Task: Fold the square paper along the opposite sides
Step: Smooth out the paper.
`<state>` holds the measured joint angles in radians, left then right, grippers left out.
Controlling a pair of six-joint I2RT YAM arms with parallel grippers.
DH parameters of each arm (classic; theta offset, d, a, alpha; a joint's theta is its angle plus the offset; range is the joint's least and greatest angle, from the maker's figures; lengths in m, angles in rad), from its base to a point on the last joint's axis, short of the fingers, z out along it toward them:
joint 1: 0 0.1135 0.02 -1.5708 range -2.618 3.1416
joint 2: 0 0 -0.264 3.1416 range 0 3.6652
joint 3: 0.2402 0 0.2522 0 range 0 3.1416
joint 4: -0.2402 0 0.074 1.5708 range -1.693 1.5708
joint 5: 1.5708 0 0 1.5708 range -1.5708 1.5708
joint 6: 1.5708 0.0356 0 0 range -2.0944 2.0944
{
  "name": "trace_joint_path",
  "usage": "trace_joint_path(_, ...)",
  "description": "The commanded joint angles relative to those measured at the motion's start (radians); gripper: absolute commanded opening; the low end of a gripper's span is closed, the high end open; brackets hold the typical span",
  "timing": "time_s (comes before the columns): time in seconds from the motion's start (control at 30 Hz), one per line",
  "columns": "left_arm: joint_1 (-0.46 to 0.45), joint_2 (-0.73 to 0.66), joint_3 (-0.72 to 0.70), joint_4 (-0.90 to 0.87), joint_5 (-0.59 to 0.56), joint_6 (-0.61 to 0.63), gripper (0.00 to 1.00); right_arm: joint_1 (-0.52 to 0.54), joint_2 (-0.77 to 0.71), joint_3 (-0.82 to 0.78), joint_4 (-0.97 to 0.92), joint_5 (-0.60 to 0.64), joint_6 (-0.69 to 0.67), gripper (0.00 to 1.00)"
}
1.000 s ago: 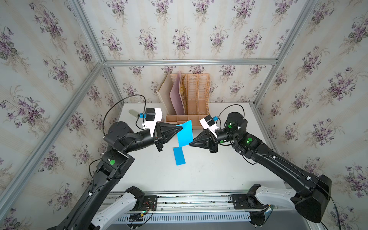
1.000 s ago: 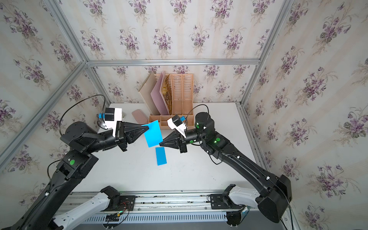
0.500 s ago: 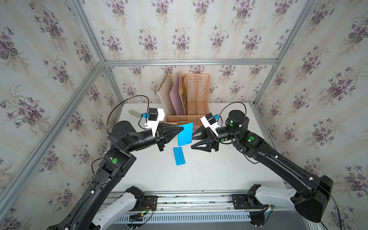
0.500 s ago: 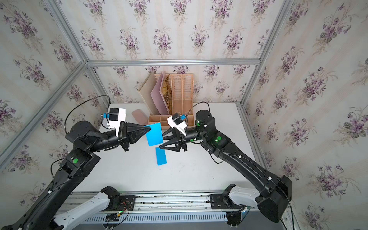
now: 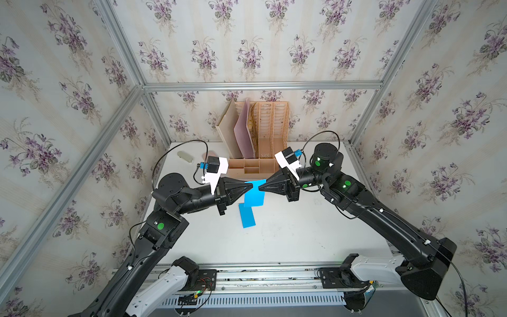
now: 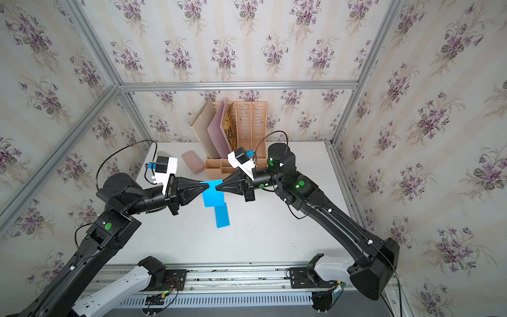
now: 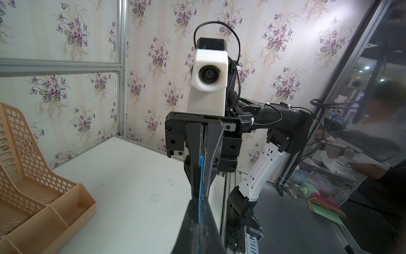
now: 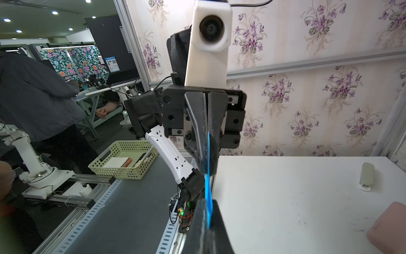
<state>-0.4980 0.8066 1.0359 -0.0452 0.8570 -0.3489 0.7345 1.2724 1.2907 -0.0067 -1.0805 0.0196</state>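
Left gripper (image 5: 250, 186) closed on the paper (image 5: 255, 195); right gripper (image 5: 260, 188) closed on it too, from the opposite side. Tips faced each other nose to nose at frame centre in both top views, almost touching. In both wrist views the sheet showed only as a thin blue line pinched between the jaws, so it hung edge-on, lifted clear of the table (image 5: 301, 233).

Risks, as judged:
- Tips so near each other: any inward drift would knock them together and crumple the sheet between them.
- Outward pull by either arm could tear the thin paper or slide it out of one grip.
- If one gripper let go before the other, the sheet would swing and the edges would end up out of line.
- A second blue strip (image 5: 247, 215) lay on the table just below the hanging sheet in frame; lowering there could land one on the other.
- Could not tell whether a crease had been made.

Pose: arms mirrored. Each rose from the rail at the bottom of the frame, elbows out toward lower left and lower right, forearms angled inward, wrists about level, grippers lying near horizontal. The rack (image 5: 263, 137) stood above centre, apart from both.
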Motion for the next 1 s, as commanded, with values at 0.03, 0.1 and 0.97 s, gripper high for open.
trace_joint_path(0.03, 0.000, 0.000, 0.000, 0.016, 0.001, 0.000, 0.00, 0.002, -0.008, -0.009, 0.007, 0.002, 0.009, 0.00)
trace_joint_path(0.1, 0.000, 0.002, 0.001, 0.013, 0.000, 0.001, 0.00, 0.003, -0.014, -0.011, 0.000, 0.004, 0.001, 0.00)
trace_joint_path(0.97, 0.000, -0.015, 0.008, -0.008, -0.011, 0.011, 0.00, 0.002, -0.026, -0.042, 0.003, -0.007, -0.004, 0.37)
